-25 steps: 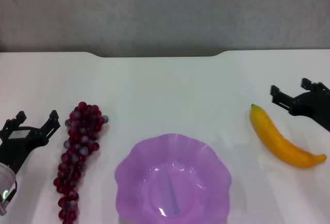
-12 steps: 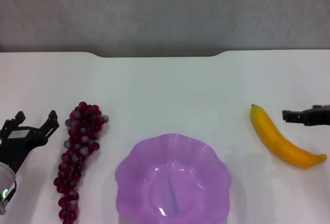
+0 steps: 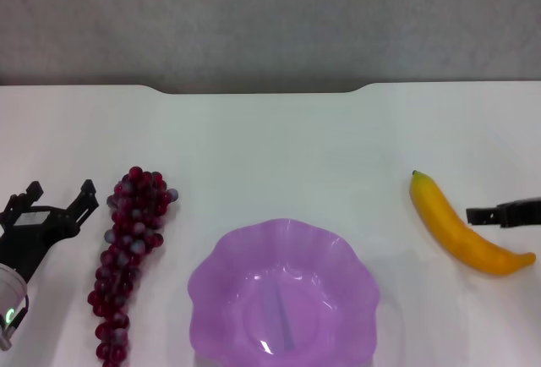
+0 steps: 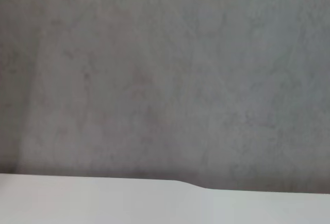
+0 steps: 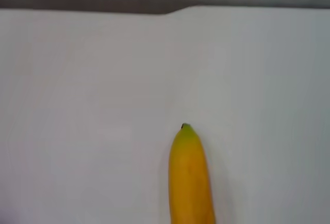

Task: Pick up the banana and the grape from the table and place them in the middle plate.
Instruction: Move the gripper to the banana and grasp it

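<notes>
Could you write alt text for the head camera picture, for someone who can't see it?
A purple scalloped plate sits empty on a white table, with a bunch of dark red grapes to its left and a yellow banana to its right. The right gripper is beside the banana; the open left gripper waits beside the grapes.

Bare table (image 3: pixel 279 156) beyond plate (image 3: pixel 283 293); grape (image 3: pixel 127 249) flanks its left, banana (image 3: pixel 461 232) its right.

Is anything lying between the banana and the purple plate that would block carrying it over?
Nothing visible does. Only bare table separates the banana from the middle plate. The right gripper sits just beside the banana.
</notes>
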`<state>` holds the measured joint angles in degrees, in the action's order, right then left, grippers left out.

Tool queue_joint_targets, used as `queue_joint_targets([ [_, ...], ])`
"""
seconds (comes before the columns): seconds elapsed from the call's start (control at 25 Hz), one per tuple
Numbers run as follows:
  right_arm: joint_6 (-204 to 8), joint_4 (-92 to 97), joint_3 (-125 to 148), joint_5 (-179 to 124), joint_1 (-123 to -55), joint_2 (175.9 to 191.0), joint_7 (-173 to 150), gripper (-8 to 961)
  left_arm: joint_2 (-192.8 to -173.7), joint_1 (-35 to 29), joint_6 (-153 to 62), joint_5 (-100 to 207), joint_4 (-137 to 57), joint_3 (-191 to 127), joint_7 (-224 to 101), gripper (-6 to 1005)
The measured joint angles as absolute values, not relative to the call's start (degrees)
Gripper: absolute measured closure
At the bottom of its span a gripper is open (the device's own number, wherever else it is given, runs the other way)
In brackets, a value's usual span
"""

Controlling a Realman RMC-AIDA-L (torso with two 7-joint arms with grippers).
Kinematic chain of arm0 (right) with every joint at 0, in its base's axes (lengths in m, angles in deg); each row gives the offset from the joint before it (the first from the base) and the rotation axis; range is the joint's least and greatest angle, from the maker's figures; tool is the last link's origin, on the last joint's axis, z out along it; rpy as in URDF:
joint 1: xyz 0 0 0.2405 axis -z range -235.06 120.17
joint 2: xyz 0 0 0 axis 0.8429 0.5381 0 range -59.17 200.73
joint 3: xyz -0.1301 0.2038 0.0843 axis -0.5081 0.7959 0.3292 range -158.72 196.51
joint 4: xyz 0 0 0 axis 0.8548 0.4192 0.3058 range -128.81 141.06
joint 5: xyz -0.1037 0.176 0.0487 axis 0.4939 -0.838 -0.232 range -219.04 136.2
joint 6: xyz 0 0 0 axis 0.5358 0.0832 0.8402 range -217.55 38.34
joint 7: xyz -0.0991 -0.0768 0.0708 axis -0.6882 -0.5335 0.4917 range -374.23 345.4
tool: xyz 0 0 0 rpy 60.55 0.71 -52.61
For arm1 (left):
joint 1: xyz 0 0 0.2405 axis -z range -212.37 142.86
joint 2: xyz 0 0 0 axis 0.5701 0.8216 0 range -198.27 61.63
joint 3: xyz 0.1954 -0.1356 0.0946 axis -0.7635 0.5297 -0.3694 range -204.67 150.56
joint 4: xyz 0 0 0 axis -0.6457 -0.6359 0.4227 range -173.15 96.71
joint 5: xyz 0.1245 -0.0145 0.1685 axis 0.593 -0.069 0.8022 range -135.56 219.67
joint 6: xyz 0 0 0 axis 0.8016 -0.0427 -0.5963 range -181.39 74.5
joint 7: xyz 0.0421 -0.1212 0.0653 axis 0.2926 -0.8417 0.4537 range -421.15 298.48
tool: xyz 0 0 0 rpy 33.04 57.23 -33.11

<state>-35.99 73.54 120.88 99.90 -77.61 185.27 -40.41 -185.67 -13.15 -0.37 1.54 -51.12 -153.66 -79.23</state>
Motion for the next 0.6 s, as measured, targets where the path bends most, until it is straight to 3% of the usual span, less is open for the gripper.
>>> queue_joint_targets([
  [0.6, -47.08, 60.45, 115.77, 99.47, -83.05, 185.48, -45.89, 67, -185.79, -12.88, -0.36, 1.54, -51.18, -154.03, -79.16, 110],
])
